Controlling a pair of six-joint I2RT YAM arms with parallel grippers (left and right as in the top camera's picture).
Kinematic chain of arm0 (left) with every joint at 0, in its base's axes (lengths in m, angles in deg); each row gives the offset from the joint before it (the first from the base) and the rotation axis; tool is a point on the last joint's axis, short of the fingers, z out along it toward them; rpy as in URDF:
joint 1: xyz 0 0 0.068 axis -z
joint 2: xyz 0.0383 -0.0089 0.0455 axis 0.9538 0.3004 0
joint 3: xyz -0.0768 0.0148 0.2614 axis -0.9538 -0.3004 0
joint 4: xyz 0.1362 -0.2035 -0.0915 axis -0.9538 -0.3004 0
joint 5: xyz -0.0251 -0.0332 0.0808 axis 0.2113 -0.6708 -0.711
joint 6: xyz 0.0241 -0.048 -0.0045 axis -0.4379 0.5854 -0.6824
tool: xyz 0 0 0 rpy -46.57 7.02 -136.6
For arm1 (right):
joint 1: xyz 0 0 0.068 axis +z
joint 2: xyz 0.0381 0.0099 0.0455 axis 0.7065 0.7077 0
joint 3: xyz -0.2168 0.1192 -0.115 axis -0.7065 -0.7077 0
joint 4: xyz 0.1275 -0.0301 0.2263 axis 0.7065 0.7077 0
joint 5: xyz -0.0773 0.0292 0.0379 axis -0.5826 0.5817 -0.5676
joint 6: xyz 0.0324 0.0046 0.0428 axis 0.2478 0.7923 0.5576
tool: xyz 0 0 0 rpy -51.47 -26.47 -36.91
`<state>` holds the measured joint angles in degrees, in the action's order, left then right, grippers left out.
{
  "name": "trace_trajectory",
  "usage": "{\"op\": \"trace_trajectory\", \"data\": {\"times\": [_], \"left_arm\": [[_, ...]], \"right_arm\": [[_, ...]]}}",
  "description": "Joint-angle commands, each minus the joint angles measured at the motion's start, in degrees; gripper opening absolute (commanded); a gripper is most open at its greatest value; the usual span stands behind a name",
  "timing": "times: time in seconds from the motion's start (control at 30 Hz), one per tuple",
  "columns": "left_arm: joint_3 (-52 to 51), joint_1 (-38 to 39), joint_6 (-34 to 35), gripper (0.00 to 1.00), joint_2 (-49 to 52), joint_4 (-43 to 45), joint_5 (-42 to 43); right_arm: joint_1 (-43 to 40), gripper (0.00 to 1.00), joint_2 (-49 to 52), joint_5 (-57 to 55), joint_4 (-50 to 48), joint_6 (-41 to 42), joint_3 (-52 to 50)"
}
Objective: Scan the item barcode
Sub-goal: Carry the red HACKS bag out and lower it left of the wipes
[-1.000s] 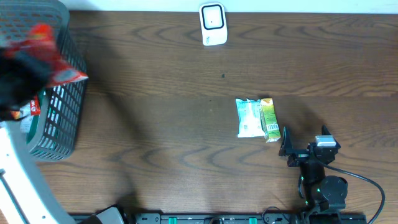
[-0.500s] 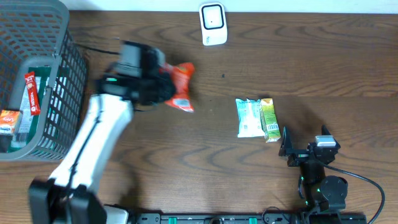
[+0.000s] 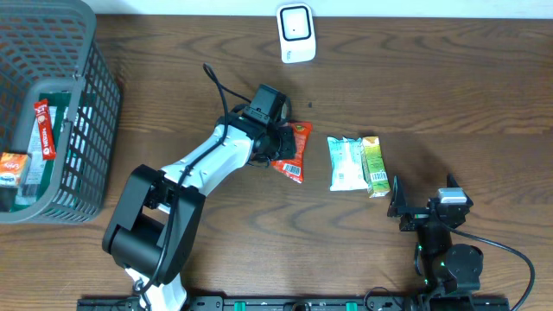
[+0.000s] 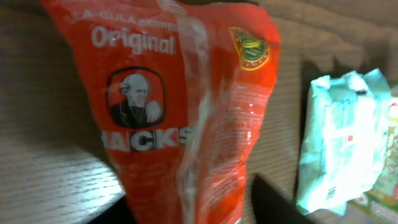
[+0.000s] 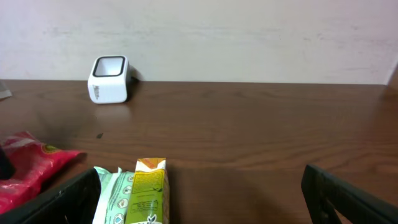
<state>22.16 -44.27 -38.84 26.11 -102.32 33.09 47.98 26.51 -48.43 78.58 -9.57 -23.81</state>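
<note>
My left jaws (image 3: 278, 142) sit over the red snack bag (image 3: 295, 149), which lies on the tabletop (image 3: 216, 225) on the near side of the scanner (image 3: 295, 33), well apart from it and roughly in line with it. My wrist view shows a finger on each side of the bag's lower end with the foil filling the space between them. They stand parted, but I cannot tell whether they are pinching the bag or only bracketing it.

The bag is flat with its printed face up. A small white patch at the end farthest from the scanner may be the barcode, though it is too small to read. I judge the scan is not done. The scanner's window looks up and toward me, so a code lying flat this far off cannot meet it. The bag would have to be lifted and turned until the code faces the window.

Two more items, a pale green packet (image 3: 347, 162) and a green carton (image 3: 374, 166), lie touching side by side on the scanner's near side, off to its right. They are just beside the red bag, in a row that looks like a queue for scanning or a place for scanned goods. The basket (image 3: 95, 95), far to the scanner's left, holds further packets.

My right jaws (image 3: 422, 197) are wide open and empty. They rest beyond the carton from the scanner, well above the tabletop, out of the left arm's way.
</note>
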Motion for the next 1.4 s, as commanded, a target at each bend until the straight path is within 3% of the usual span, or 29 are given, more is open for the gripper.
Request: {"op": "trace_trajectory", "data": {"times": [0.0, 0.2, 0.4, 0.53, 0.57, 0.8, 0.97, 1.17, 1.37], "left_arm": [[0.35, 0.15, 0.28, 0.61, -0.2, 0.26, -0.48], [2.21, -0.55, -2.16, 0.69, -2.84, -1.11, -0.35], [2.21, -1.07, -2.69, 0.69, -7.98, -1.95, -0.74], [2.12, -0.9, -1.79, 0.32, -8.41, -4.15, -0.09], [1.95, -0.68, -1.62, 0.29, -8.26, -4.55, -0.11], [-0.9, 1.01, -1.14, 0.29, -5.03, -3.87, -5.27], [-0.94, 1.09, 1.01, 0.39, -1.4, -3.72, -5.03], [0.7, 0.24, 1.22, 0.32, -4.42, -2.19, 11.13], [2.12, -1.7, 4.07, 0.36, -16.63, -1.7, 11.5]], "right_arm": [[-0.31, 0.99, -0.37, 0.07, 0.22, 0.13, -0.09], [-0.31, 0.99, -0.37, 0.07, 0.22, 0.13, -0.09], [-0.31, 0.99, -0.37, 0.07, 0.22, 0.13, -0.09], [-0.31, 0.99, -0.37, 0.07, 0.22, 0.15, -0.09], [-0.31, 0.99, -0.37, 0.07, 0.22, 0.15, -0.09], [-0.31, 0.99, -0.37, 0.07, 0.22, 0.13, -0.09], [-0.31, 0.99, -0.37, 0.07, 0.22, 0.13, -0.09], [-0.31, 0.99, -0.37, 0.07, 0.22, 0.13, -0.09], [-0.31, 0.99, -0.37, 0.07, 0.22, 0.13, -0.09]]}}
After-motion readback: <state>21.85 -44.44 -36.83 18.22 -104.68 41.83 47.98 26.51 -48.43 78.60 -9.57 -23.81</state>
